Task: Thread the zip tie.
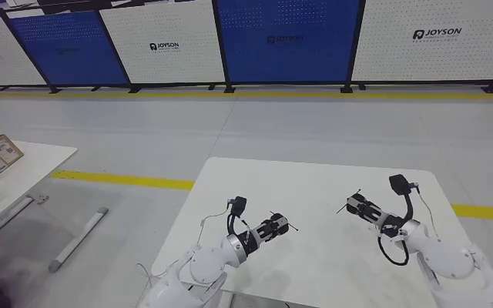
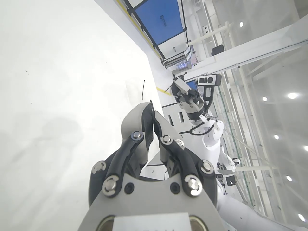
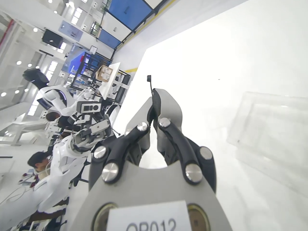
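Threading looks unstarted — left end effector (image 2: 152,108) pinches a zip tie (image 2: 143,90), right end effector (image 3: 153,97) the other zip tie (image 3: 149,81), well apart over the bench (image 1: 308,185).

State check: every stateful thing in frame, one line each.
left gripper: shut on left zip tie
left zip tie: pinched, straight, not looped
right gripper: shut on right zip tie
right zip tie: pinched, head end free, not looped
clear tray: lying flat on table

Top view down onto table (image 1: 323,185), wrist views close over it, facing each other (tabletop shared)
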### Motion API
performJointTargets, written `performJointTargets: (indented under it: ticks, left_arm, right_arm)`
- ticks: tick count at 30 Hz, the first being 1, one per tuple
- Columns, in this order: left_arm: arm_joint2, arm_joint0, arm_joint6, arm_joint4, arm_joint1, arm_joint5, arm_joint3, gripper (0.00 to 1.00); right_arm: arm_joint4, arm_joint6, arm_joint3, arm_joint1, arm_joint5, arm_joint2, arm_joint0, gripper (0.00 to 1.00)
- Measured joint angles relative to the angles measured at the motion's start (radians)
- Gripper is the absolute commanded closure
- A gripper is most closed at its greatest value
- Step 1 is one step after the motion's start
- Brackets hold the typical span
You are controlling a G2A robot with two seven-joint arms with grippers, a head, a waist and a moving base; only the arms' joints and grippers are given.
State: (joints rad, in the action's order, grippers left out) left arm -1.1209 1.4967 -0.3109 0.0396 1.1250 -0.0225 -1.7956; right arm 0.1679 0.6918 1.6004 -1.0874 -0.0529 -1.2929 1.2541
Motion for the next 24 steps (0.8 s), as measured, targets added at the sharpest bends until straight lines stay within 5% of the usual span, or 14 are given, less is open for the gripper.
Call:
performJointTargets:
  ticks: [6, 24]
  left_arm:
    - [0.0, 0.0, 0.0, 0.0, 0.0, 0.0, 0.0, 1.0]
    - [0.0, 0.0, 0.0, 0.0, 0.0, 0.0, 0.0, 1.0]
  right_arm:
    - [0.009, -0.074, 0.016, -0.011, 0.011, 0.053, 0.021, 1.0]
    - [0.0, -0.061, 0.02, -0.012, 0.001, 0.06, 0.027, 1.0]
